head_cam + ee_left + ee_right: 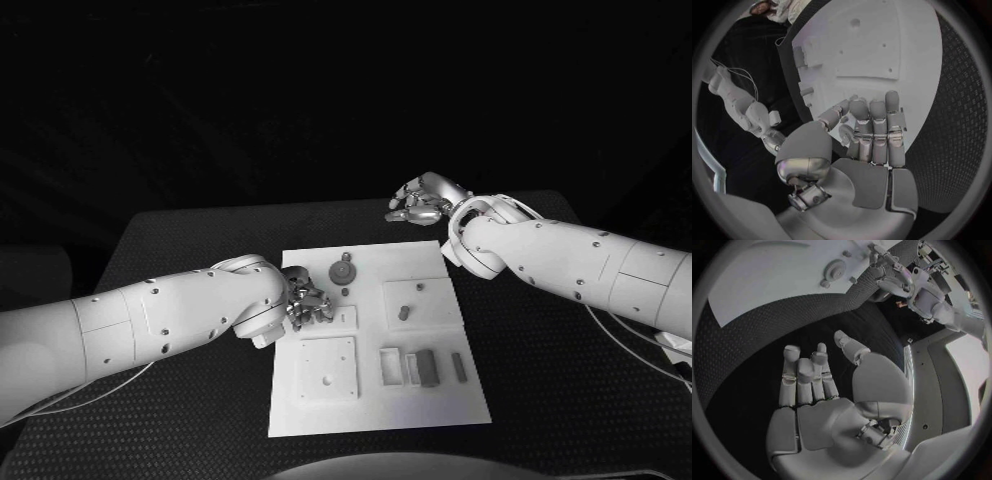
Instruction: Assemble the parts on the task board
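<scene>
The left robot hand sits at the task board's 9 o'clock edge, fingers mostly closed. The round part lies just toward 1 o'clock from it. The right robot hand, empty with fingers loosely extended, hovers beyond the board's far edge, farther off.

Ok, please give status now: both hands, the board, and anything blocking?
Left hand mostly closed, over the board's left edge. Right hand open, beyond the board's far right corner. Parts lie on the board. Nothing blocking.
</scene>
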### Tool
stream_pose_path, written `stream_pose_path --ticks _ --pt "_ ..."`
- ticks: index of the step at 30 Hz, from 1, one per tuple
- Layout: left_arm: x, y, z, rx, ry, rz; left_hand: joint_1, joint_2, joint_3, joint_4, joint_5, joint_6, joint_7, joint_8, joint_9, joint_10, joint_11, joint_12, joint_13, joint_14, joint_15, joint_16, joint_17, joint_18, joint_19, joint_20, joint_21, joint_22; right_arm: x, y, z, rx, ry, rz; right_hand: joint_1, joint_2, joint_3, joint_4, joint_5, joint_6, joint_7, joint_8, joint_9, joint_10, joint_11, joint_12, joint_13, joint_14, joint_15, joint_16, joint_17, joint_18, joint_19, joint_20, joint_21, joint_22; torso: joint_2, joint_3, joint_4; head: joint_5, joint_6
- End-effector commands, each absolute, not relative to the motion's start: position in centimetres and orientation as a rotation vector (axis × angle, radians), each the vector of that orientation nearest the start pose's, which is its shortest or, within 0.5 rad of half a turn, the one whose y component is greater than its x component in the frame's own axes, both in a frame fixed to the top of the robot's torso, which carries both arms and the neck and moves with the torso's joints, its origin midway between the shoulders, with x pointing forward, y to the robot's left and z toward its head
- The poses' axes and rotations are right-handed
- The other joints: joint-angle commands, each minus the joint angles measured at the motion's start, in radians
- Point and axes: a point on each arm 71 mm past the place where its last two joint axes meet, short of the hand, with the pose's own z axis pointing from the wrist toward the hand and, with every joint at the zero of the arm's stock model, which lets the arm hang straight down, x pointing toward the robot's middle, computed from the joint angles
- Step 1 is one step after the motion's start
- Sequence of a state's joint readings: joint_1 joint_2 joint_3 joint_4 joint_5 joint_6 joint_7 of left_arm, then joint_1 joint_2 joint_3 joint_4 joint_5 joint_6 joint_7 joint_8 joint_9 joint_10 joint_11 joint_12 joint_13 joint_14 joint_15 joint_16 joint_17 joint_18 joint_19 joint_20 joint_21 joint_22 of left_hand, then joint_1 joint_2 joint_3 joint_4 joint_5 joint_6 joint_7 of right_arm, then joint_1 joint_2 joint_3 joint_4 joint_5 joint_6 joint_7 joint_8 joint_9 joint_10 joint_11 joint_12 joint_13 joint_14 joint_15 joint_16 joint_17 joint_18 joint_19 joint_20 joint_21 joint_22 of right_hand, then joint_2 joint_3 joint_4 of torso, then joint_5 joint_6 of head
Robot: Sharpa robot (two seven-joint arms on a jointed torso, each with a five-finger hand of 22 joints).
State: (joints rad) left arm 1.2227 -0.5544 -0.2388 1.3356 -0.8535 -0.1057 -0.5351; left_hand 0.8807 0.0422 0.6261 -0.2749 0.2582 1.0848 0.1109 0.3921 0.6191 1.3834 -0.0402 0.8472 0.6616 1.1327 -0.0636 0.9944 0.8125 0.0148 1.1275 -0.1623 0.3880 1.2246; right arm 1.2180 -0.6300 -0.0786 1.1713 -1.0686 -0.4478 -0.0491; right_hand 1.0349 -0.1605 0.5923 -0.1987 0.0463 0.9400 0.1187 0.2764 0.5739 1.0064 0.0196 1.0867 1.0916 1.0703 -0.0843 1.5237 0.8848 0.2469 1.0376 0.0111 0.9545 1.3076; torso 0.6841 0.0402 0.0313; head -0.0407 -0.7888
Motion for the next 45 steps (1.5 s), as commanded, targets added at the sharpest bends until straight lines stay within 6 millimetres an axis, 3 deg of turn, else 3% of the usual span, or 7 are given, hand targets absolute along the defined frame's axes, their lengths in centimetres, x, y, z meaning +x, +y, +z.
stream_pose_path --ticks 1,34,37,39,40,45 --pt "47.79 13.41 -28.52 -0.365 2.363 -0.444 -0.001 0.005 0.035 -0.016 -0.002 0.096 -0.088 0.002 0.001 -0.043 -0.044 0.004 -0.002 -0.008 -0.001 0.005 -0.001 0.017 0.008 0.001 -0.005 0.001 54.78 -20.29 -20.47 0.256 1.635 0.687 -0.001 0.013 0.0 -0.007 0.004 0.005 0.01 -0.004 0.001 -0.008 -0.001 -0.005 -0.001 -0.007 -0.002 -0.004 -0.002 0.015 -0.007 0.001 -0.004 0.014 0.0 0.0002 -0.0003 0.0 -0.001" --pt "47.72 12.81 -28.77 -0.331 2.397 -0.434 -0.003 0.001 0.038 -0.016 -0.004 0.098 -0.089 0.003 0.006 -0.042 -0.045 0.01 -0.002 -0.008 -0.001 0.014 -0.01 0.017 0.011 0.0 -0.006 0.008 54.78 -20.3 -20.51 0.256 1.638 0.687 -0.002 0.014 -0.001 -0.009 0.004 0.005 0.01 -0.005 0.002 -0.009 -0.001 -0.004 -0.002 -0.008 -0.002 -0.004 -0.002 0.015 -0.007 0.001 -0.005 0.015 0.0 0.0009 -0.0006 0.001 -0.008" --pt "47.76 12.7 -28.76 -0.321 2.395 -0.433 -0.005 -0.004 0.041 -0.016 0.017 0.101 -0.091 0.006 0.01 -0.04 -0.046 0.018 -0.002 -0.007 -0.003 0.023 -0.016 0.017 0.014 -0.001 -0.006 0.015 54.78 -20.27 -20.52 0.255 1.638 0.687 -0.002 0.014 -0.001 -0.01 0.004 0.005 0.01 -0.005 0.002 -0.009 -0.001 -0.004 -0.002 -0.008 -0.002 -0.004 -0.002 0.015 -0.007 0.001 -0.005 0.015 0.0 0.0014 -0.0006 0.002 -0.009" --pt "47.76 12.61 -28.76 -0.309 2.396 -0.43 -0.012 -0.01 0.042 -0.016 0.083 0.108 -0.095 0.011 0.017 -0.037 -0.05 0.031 0.001 -0.004 -0.004 0.038 -0.023 0.018 0.021 -0.003 -0.004 0.025 54.79 -20.26 -20.52 0.255 1.639 0.687 -0.002 0.014 -0.001 -0.01 0.004 0.005 0.01 -0.005 0.002 -0.009 -0.001 -0.004 -0.002 -0.008 -0.002 -0.004 -0.002 0.015 -0.007 0.001 -0.005 0.015 0.0 0.0012 -0.0008 0.003 -0.009" --pt "47.76 12.58 -28.76 -0.304 2.396 -0.429 -0.015 -0.009 0.042 -0.017 0.1 0.11 -0.096 0.013 0.019 -0.036 -0.051 0.036 0.002 -0.004 -0.005 0.044 -0.025 0.019 0.023 -0.004 -0.003 0.029 54.79 -20.26 -20.53 0.255 1.639 0.687 -0.002 0.014 -0.001 -0.01 0.004 0.005 0.01 -0.005 0.002 -0.009 -0.001 -0.004 -0.002 -0.008 -0.002 -0.004 -0.002 0.015 -0.007 0.001 -0.005 0.015 0.0 0.0014 -0.0009 0.003 -0.01" --pt "47.78 12.57 -28.76 -0.299 2.396 -0.425 -0.016 -0.012 0.044 -0.018 0.133 0.113 -0.099 0.019 0.027 -0.037 -0.054 0.052 0.005 -0.005 -0.007 0.062 -0.033 0.02 0.026 -0.006 -0.002 0.043 54.8 -20.26 -20.53 0.255 1.639 0.687 -0.002 0.015 -0.001 -0.01 0.004 0.005 0.01 -0.005 0.002 -0.009 -0.001 -0.004 -0.002 -0.008 -0.002 -0.004 -0.002 0.015 -0.007 0.001 -0.005 0.015 0.0 0.0011 -0.0013 0.003 -0.01"
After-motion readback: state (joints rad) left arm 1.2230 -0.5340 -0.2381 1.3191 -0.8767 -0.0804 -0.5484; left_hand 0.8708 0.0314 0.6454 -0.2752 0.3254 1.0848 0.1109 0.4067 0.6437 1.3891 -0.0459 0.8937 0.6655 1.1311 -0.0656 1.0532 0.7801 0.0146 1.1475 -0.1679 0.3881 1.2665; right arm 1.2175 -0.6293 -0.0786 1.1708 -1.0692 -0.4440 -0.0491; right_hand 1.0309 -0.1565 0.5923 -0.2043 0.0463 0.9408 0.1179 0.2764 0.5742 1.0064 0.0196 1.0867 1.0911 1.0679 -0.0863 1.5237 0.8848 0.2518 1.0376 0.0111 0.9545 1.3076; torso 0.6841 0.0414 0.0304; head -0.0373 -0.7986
